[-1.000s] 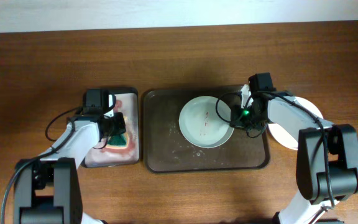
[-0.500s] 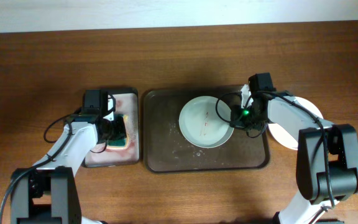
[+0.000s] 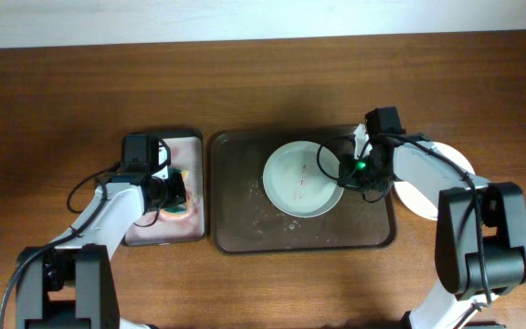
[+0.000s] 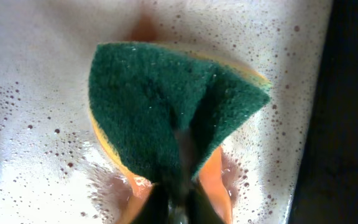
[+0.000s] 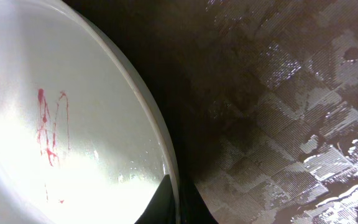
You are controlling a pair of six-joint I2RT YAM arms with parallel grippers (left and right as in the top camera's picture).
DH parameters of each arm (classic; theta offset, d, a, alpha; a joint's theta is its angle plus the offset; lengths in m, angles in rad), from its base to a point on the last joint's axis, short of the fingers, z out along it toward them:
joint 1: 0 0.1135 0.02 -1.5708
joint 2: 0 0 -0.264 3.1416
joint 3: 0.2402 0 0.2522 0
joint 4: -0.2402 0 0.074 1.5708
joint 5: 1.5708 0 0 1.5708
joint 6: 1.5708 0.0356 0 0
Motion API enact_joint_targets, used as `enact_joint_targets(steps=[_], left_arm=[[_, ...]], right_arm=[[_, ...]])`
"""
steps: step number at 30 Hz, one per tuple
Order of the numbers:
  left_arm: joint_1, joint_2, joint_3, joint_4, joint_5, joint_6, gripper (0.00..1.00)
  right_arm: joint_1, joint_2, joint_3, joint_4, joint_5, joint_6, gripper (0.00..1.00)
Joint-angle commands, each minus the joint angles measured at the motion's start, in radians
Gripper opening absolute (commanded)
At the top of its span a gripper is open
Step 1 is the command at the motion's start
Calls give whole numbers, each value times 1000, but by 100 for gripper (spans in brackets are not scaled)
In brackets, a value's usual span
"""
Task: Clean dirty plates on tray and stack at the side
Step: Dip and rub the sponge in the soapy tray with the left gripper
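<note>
Wood-grain table (image 3: 62, 91), white wall strip along its far edge. Two trays: dark tray (image 3: 245, 228) at centre, smaller pink-lined tray (image 3: 153, 236) just left of it, rims nearly touching. One stained plate (image 3: 290, 183) sits at the dark tray's middle, with open wet floor left of it. More white plate (image 3: 453, 160) lies just right of the tray, count unclear under the arm. One green sponge (image 4: 166, 106) is in suds, pinched by left gripper (image 4: 176, 208). Right gripper (image 5: 178, 202) is clamped on the stained plate's right rim.
</note>
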Motion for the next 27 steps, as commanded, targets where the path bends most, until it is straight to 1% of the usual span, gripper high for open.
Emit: enact_joint_targets(steps=[1,5,9,11,16,18,22,27], left_arm=[[0,14,-13,17,14,5,0],[1,5,5,16,15,5,0],[3,-51,45,13,14,7,0],[3,-74,61,13,15,36,0],[3,-129,69,17,10,59,0],[3,-160,69,17,-30,60,0],[2,-236,68,35,-198,93,0],[1,-296,68,54,-233,103,0]], right_arm=[[14,15,-36,-22,28,1,4],[14,15,-36,-24,28,1,4],[14,15,-36,-28,29,1,4],[14,15,-36,-28,28,1,4],[14,15,-36,-29,28,1,4],[14,15,-36,-29,29,1,4],[14,15,-36,-29,29,1,4],[14,15,-36,-29,29,1,4]])
